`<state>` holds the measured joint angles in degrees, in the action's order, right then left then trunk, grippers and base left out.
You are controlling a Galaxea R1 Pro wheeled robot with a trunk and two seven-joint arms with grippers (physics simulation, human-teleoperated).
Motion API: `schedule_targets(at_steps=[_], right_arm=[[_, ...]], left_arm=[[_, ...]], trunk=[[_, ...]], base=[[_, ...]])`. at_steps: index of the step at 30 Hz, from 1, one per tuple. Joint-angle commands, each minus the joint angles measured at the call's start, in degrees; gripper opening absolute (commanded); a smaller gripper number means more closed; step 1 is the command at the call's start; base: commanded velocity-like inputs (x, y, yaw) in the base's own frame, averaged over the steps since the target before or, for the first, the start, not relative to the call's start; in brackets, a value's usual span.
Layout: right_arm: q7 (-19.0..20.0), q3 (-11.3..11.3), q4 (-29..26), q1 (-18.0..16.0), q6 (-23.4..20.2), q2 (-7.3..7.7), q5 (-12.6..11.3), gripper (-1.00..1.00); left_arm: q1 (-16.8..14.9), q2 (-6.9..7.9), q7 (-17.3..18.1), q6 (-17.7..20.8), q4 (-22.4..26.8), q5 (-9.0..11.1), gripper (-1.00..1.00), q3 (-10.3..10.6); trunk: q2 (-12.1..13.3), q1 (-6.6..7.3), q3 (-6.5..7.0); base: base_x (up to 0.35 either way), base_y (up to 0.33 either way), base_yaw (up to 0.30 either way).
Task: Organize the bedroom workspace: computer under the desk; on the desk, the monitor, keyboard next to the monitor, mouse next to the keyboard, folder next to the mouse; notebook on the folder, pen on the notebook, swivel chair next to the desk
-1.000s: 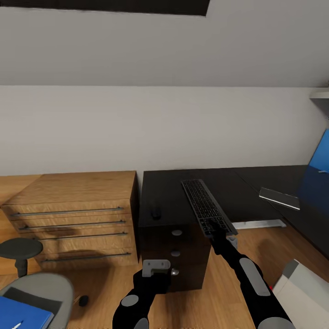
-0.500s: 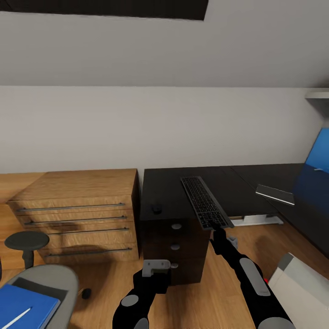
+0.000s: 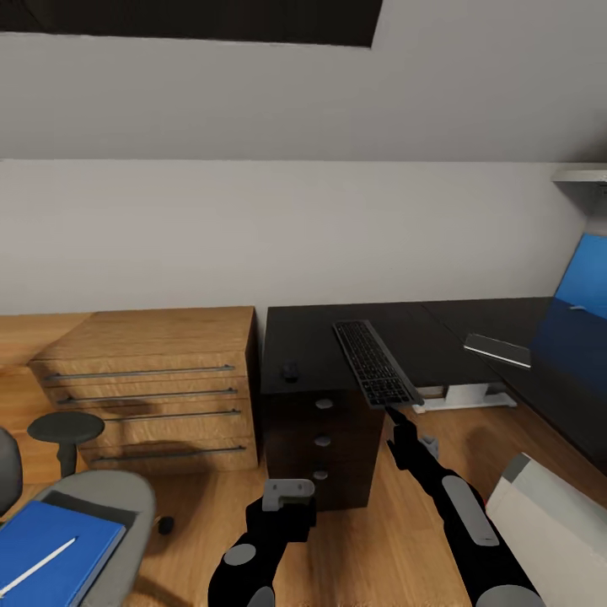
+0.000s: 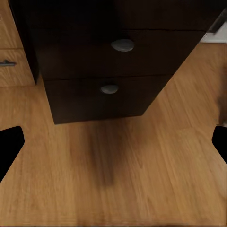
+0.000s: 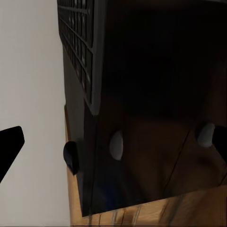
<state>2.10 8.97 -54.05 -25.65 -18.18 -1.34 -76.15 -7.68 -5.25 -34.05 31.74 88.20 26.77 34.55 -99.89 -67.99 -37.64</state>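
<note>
Keyboard [image 3: 374, 363] and mouse [image 3: 289, 370] lie on the table [image 3: 438, 333]; blue folder [image 3: 51, 552] (pen [image 3: 38, 566] atop) waits on the swivel chair [image 3: 118, 506]. Both end effectors, left [image 4: 113, 142] and right [image 5: 118, 142], gape wide, empty.

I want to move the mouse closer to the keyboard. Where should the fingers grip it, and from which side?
Probably from above, fingers closing across the narrow sides of the mouse. It is small, oval and low, lying flat on the desk near the front edge, apart from the keyboard.

Home bedroom workspace, black desk [image 3: 438, 324], wooden chest of drawers [image 3: 152, 379]
</note>
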Motion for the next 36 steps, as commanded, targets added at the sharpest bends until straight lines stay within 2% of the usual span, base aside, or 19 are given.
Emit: schedule_targets(at_steps=[1, 13, 20, 28, 33, 36], right_arm=[[0.1, 0.26, 0.0, -0.05, -0.4, -0.07, -0.23, 1.0], [0.41, 0.29, 0.0, -0.05, -0.23, -0.07, -0.07, 1.0], [-0.4, 0.34, 0.14, -0.02, -0.12, -0.08, -0.04, 1.0], [-4.78, 0.28, 0.59, -0.02, -0.17, -0.15, -0.04, 1.0], [-5.45, 0.22, 5.72, -0.01, -0.14, -0.12, 0.55, 1.0], [-5.53, 0.15, 9.18, -0.01, -0.13, -0.05, 2.0, 1.0]], left_arm=[[-0.06, 0.01, -0.58, 0.07, 0.06, 0.58, 1.0, 0.09], [-0.06, -0.02, -0.58, 0.07, 0.05, 0.61, 1.0, 0.08], [-0.06, -0.02, -0.8, 0.07, -0.64, 0.55, 1.0, 0.08], [-0.06, -0.09, -0.96, 0.02, -1.61, 0.41, 1.0, 0.15], [-0.06, -0.11, -1.06, 0.03, -1.8, 0.39, 1.0, 0.16], [-0.06, -0.11, -1.11, 0.01, -1.84, 0.36, 1.0, 0.17]], trunk=[[-0.03, 0.03, -0.05], [-0.03, 0.03, -0.05], [2.78, 1.57, 1.2], [5.99, 3.33, 2.64], [7.99, 4.43, 3.54], [9.19, 5.08, 4.07]], base=[[-0.265, 0.0, 0.0], [-0.117, -0.01, 0.0], [-0.002, 0.0, 0.0], [0.0, 0.0, 0.0], [0.0, 0.0, 0.0], [0.0, 0.0, 0.0]])
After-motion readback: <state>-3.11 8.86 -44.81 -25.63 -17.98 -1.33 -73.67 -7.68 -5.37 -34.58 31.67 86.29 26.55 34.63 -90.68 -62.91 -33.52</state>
